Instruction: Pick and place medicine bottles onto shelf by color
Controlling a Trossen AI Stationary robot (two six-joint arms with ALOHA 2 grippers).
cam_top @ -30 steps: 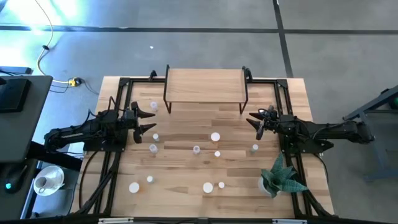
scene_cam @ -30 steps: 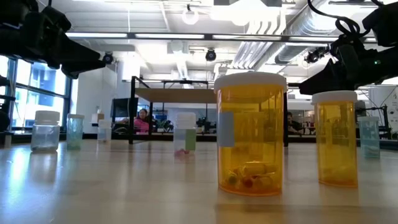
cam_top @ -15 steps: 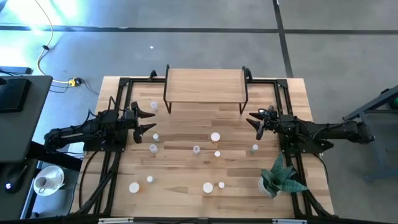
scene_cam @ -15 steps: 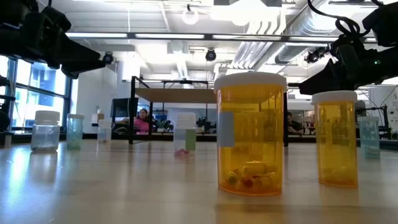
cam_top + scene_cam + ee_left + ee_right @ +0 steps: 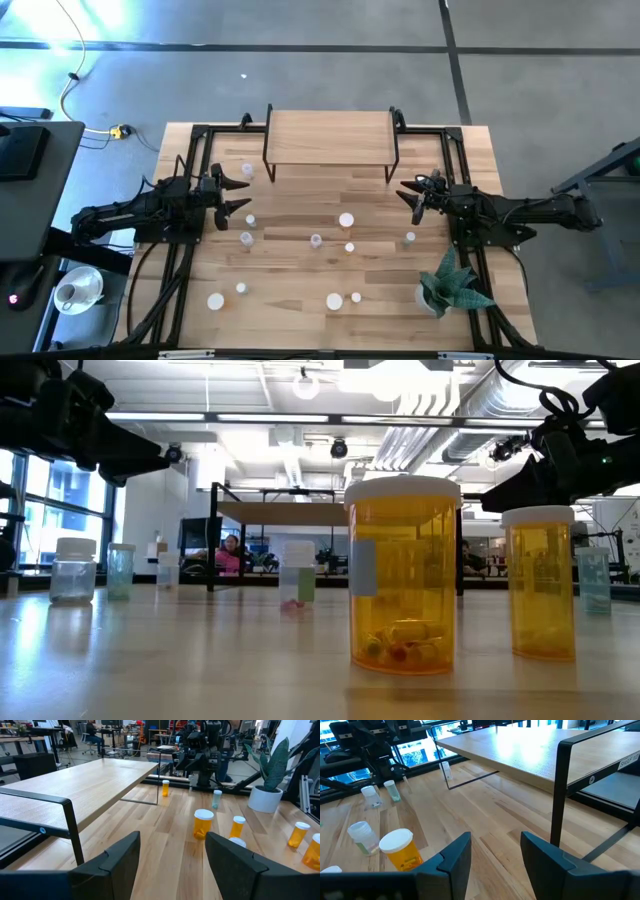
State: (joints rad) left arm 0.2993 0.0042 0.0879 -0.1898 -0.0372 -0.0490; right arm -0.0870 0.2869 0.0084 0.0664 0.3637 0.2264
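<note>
Several white-capped medicine bottles stand upright on the tabletop: one orange at the middle (image 5: 346,220), also in the left wrist view (image 5: 203,823) and the right wrist view (image 5: 401,850), and two near the front (image 5: 334,301) (image 5: 401,575). The light-wood shelf (image 5: 329,138) stands on black legs at the far middle, bare on top. My left gripper (image 5: 240,194) is open above the table's left side. My right gripper (image 5: 408,194) is open above the table's right side. Both are empty.
A potted green plant (image 5: 452,281) stands at the front right. Black frame rails (image 5: 190,150) run along both sides of the table. A white cup (image 5: 68,294) sits on a stand left of the table.
</note>
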